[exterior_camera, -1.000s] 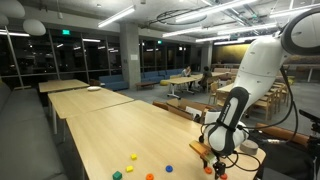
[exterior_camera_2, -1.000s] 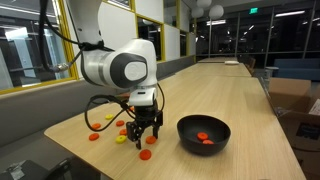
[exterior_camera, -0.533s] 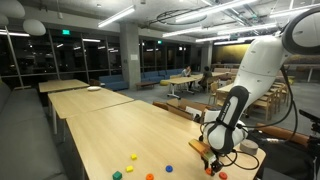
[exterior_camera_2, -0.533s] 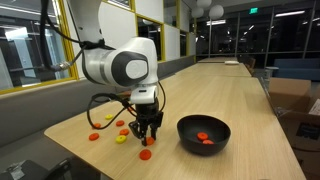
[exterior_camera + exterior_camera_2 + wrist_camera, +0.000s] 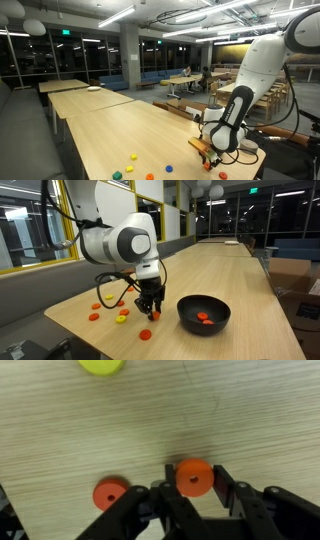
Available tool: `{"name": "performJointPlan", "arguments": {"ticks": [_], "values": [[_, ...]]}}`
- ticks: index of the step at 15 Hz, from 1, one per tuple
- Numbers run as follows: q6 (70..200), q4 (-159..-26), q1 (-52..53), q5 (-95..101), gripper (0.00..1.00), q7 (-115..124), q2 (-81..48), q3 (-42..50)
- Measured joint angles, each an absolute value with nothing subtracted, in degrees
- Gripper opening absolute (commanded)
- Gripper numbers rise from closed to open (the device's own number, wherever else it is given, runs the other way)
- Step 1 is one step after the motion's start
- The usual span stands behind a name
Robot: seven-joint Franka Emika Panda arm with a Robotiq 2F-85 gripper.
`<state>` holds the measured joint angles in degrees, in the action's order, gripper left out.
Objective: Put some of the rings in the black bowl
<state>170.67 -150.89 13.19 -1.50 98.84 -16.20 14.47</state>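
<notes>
Wooden desk [image 5: 245,275] carries everything, and the rings [image 5: 108,308] lie scattered at its near left end, behind and to the left of the pincer [image 5: 150,308]. A yellow ring [image 5: 121,319] sits just left of the pincer, and a loose orange one [image 5: 145,335] lies on the desk just in front of it. In an exterior view from the opposite side, a yellow [image 5: 131,157], a green [image 5: 117,175] and a blue ring [image 5: 168,169] lie well apart from the pincer [image 5: 207,152] on open desk [image 5: 110,125]. More long tables [image 5: 75,88] stretch into the far room.

The black bowl [image 5: 204,327] stands just right of the pincer, apart from it, and a few orange pieces [image 5: 204,319] lie on its floor.

In the wrist view the pincer [image 5: 195,488] is clenched on the orange ring [image 5: 195,477], which sits flat between the two dark fingers [image 5: 228,488]. Another orange ring [image 5: 110,493] lies on the desk to its left, and a yellow one [image 5: 102,365] lies at the far edge.

Compared with half a second ago, the pincer has risen off the desk and shifted slightly right toward the bowl. The loose orange ring below it has stayed put, as have the bowl and its contents.
</notes>
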Motion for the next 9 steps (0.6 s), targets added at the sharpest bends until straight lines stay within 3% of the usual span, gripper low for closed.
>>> {"name": "performJointPlan", "arguments": {"ticks": [9], "values": [[169.75,-150.11,22.16,16.70,0.17,102.94,-10.30,28.66]]}}
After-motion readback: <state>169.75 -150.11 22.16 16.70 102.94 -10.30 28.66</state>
